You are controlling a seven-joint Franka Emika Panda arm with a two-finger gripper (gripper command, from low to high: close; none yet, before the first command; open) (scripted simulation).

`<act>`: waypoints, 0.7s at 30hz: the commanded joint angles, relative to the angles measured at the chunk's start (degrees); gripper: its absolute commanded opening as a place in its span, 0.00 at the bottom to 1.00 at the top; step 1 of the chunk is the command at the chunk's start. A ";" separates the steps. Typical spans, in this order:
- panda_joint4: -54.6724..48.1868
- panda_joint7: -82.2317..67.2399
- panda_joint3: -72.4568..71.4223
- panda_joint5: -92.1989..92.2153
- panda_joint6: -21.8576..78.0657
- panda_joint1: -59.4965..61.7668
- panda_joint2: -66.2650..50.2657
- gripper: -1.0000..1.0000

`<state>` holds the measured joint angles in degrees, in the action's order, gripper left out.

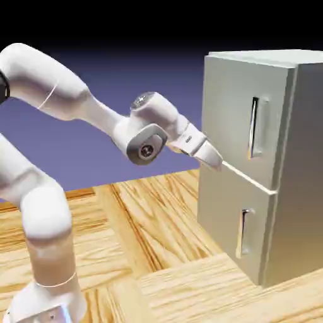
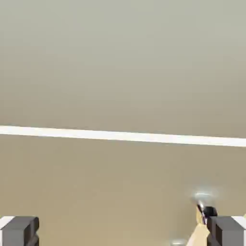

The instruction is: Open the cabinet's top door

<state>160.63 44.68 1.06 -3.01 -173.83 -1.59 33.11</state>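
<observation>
Cabinet (image 1: 277, 158) top door (image 1: 243, 113) seemingly shut.

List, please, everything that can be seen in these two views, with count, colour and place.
cabinet: one, pale grey-green metal, on the table at the exterior view's right.
top door: one, pale grey, upper front, shut.
lower door: one, pale grey, beneath it, shut.
handles: two, silver, vertical, one on the top door, one on the lower.
table: one, light wood, under everything.
arm: one, white, rising from lower left.
gripper: one, open, empty, near the seam between the doors.
</observation>
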 commanded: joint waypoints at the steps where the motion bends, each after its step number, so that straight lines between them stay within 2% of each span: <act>1: -0.31 1.85 0.88 -2.50 0.15 -0.75 0.37 0.50; 21: -6.54 38.79 18.48 -52.33 3.17 -15.71 7.80 0.50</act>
<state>154.08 83.47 19.54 -55.33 -170.65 -17.29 40.91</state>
